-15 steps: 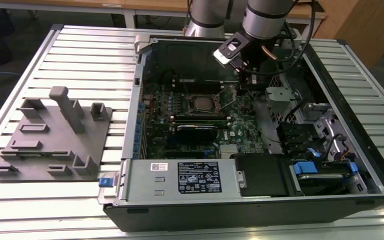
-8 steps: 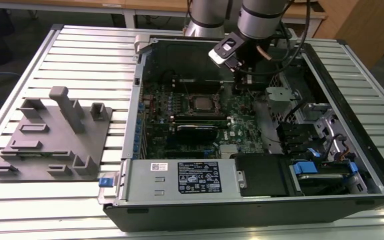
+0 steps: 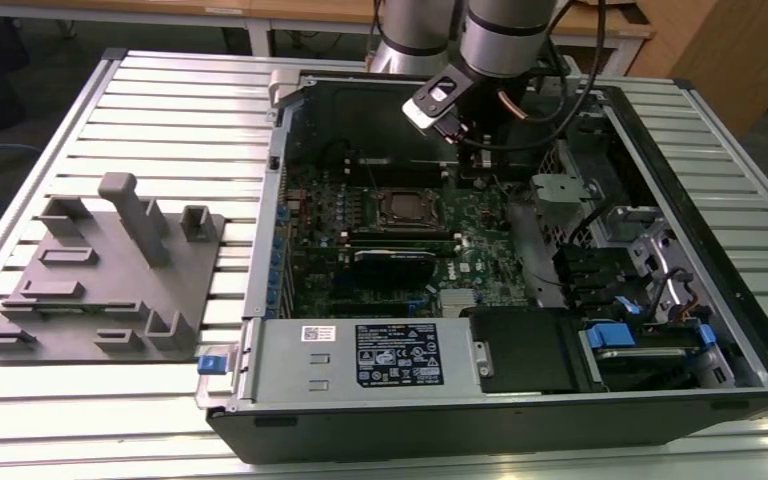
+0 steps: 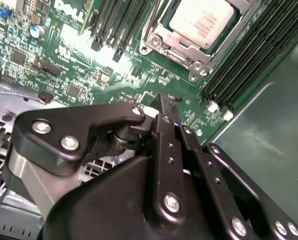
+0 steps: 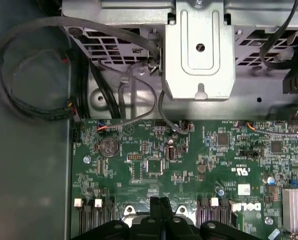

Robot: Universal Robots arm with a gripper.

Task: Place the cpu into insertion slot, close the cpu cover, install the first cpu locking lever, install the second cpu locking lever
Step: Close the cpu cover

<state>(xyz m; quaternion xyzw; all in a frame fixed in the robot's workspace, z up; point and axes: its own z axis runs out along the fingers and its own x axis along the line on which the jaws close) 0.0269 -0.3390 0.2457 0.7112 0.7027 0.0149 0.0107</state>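
A: Where is the gripper?

B: In the exterior view it hangs inside the open computer case, over the far part of the green board; it sits beyond the insertion slot and a little toward the exterior view's right of it, not touching it

A: And how do the jaws stand?

B: Closed right up; in the first wrist view the two black fingers lie pressed flat against each other with nothing between them; the second wrist view agrees, so it holds nothing

A: The cpu, then?

B: The cpu is seated in the socket, its dull silver top facing up; the cpu cover lies down around it, and the chip shows through the square window; long black memory slots run just beside the socket; the chip is well apart from the fingertips

A: The locking levers?

B: I cannot tell how they stand

A: Anything else about?

B: A folded metal bracket stands past the board's edge in the first wrist view; the case rests on a slatted table, with a grey fixture beside it on the exterior view's left
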